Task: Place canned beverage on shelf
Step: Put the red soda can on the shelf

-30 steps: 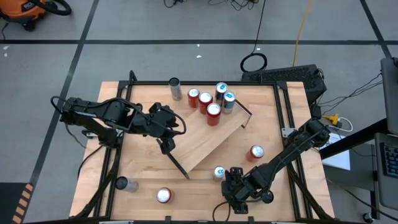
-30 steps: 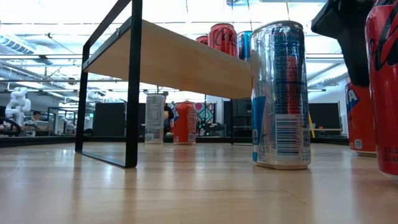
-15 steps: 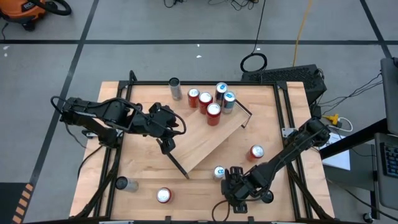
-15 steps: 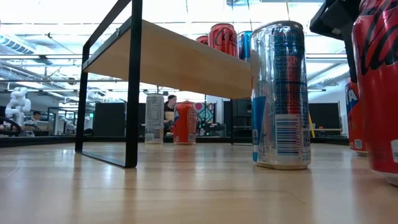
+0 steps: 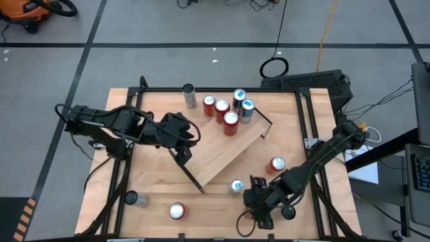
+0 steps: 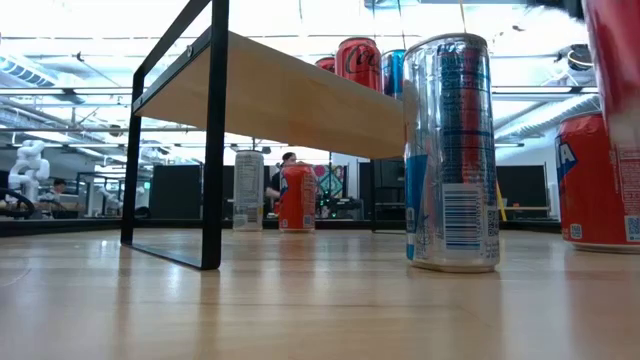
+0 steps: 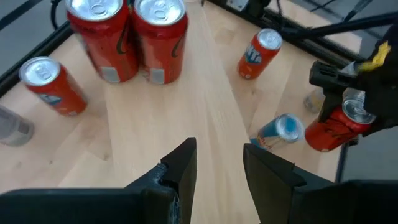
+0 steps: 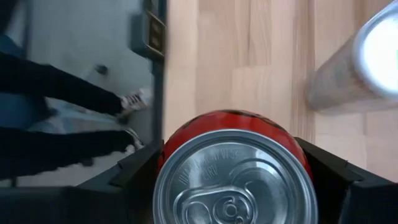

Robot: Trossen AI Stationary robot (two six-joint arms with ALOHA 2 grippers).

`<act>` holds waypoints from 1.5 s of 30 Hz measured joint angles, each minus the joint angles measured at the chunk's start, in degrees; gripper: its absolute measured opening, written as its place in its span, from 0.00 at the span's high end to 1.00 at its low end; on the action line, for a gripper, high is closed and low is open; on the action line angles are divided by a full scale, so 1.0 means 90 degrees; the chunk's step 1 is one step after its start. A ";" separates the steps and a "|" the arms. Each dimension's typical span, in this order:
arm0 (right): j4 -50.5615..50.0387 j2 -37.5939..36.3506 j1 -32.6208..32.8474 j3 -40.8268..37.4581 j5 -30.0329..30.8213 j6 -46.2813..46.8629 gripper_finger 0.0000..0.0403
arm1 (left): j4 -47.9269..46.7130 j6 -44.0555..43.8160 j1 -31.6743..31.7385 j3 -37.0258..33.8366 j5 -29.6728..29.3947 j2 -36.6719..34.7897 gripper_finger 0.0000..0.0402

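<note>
The shelf (image 5: 225,149) is a light-wood board lying slantwise mid-table on black end brackets; several red and blue cans (image 5: 230,121) stand on its far end. My right gripper (image 5: 259,200), near the table's front edge, is shut on a red can (image 8: 233,177), which also shows in the left wrist view (image 7: 336,126) and at the low view's right edge (image 6: 612,55). My left gripper (image 7: 217,165) is open and empty above the shelf's left part (image 5: 181,140). My right gripper pinches the red can's upper side wall (image 8: 171,140) between its two fingers (image 8: 134,171), one on each side, just under the rim. The fingers come from above, pointing down. The can stays upright, top up, lifted clear of the table.
On the table stand a blue-and-silver can (image 5: 236,186), an orange can (image 5: 276,164), a red can (image 5: 177,211), a grey can (image 5: 132,198) and a silver can (image 5: 189,95) at the far edge. A person's legs show beyond the table in the right wrist view (image 8: 56,118).
My right gripper has risen with the red can. The can, standing on the table a second ago, is now lifted clear and still upright.
</note>
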 joint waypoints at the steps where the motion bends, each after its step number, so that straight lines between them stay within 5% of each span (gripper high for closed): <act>1: 0.0011 -0.0145 -0.0022 0.0000 0.0000 -0.0010 0.32 | 0.0100 0.0000 -0.0013 0.0000 0.0006 0.0021 0.66; 8: 0.0013 -0.1191 -0.0322 0.0002 0.0024 -0.0340 0.32 | 0.0758 0.0004 -0.0160 -0.0001 0.0081 0.0220 0.60; 18: 0.0027 -0.2563 -0.1051 0.0004 0.0052 -0.1361 0.32 | 0.3005 0.0325 -0.0476 -0.0002 0.0112 0.0745 0.29; 27: 0.0065 -0.3213 -0.1632 0.0005 0.0036 -0.2204 0.32 | 0.4706 0.0503 -0.0449 0.0000 0.0235 0.1299 0.24; 38: 0.0162 -0.3483 -0.1802 0.0007 0.0024 -0.2800 0.31 | 0.4913 0.0572 -0.0421 0.0000 -0.0009 0.1846 0.23; 45: 0.0355 -0.3486 -0.1802 0.0007 0.0019 -0.2981 0.31 | 0.5009 0.0729 -0.0450 0.0000 -0.0355 0.2046 0.10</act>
